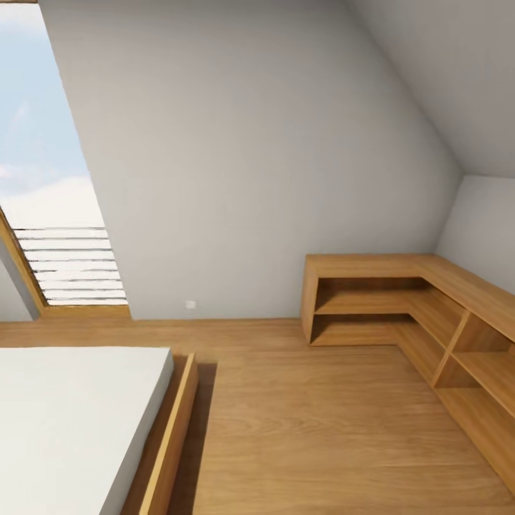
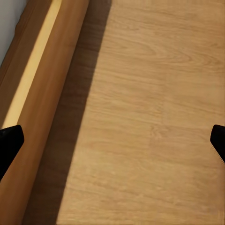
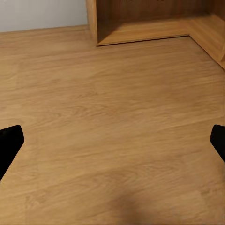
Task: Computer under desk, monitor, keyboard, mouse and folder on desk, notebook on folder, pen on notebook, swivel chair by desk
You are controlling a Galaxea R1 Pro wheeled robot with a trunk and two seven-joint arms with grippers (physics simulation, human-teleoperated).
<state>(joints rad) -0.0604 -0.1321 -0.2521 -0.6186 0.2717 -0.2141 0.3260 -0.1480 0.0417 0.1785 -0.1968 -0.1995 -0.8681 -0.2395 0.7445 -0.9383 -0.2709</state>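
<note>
Bed [image 1: 71, 422] lower left, shelf unit [image 1: 429, 300] right; base could clip either while turning. Both grippers [image 2: 112, 140] [image 3: 112, 140] spread wide, holding nothing.

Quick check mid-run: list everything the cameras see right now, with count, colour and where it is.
Bed: one, white mattress on an oak frame, lower left of the head view.
Floor-length window: one, wood-framed with white slats, far left in the upright wall.
Corner shelf unit: one, oak, L-shaped, open shelves bare, right side against the walls.
Wall socket: one, white, low on the grey wall.
Floor: oak planks.
Left hand: black fingertips spread, open, above the floor beside the bed frame.
Right hand: black fingertips spread, open, above the floor.
</note>
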